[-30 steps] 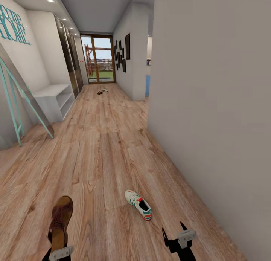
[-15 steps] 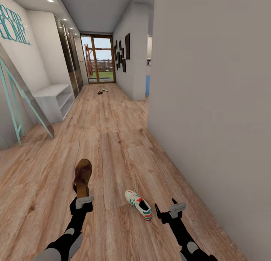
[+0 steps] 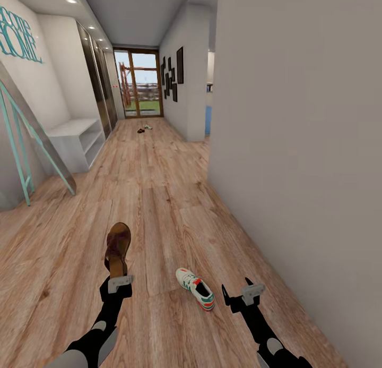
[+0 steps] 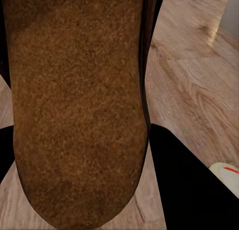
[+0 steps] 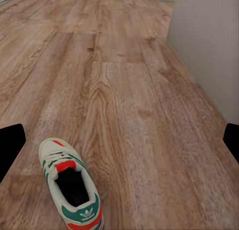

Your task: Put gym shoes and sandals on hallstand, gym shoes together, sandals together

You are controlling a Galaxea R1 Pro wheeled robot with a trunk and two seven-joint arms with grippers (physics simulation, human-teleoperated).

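Brown leather sandal (image 3: 118, 247) is clenched in your left tool (image 3: 120, 281), lifted for carrying. Right tool (image 3: 239, 294) released beside the white green-striped gym shoe (image 3: 196, 288), ready to grab.

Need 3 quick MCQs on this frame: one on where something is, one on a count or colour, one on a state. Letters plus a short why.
1. Where is the hallstand?
A. along the left wall, farther down the corridor
B. against the right wall
C. right beside the sneaker

2. How many shoes lie far off near the glass door?
A. none
B. two
C. four

3. What is the left pincer doing?
A. hanging open
B. shut on a sneaker
C. shut on a sandal

Answers:
1 A: the pale unit stands at the head view's left, well beyond the arms.
2 B: a dark shoe and a light shoe lie together there.
3 C: the brown sandal stands up from it, off the floor; the near sneaker lies between the arms, by the open right pincer.
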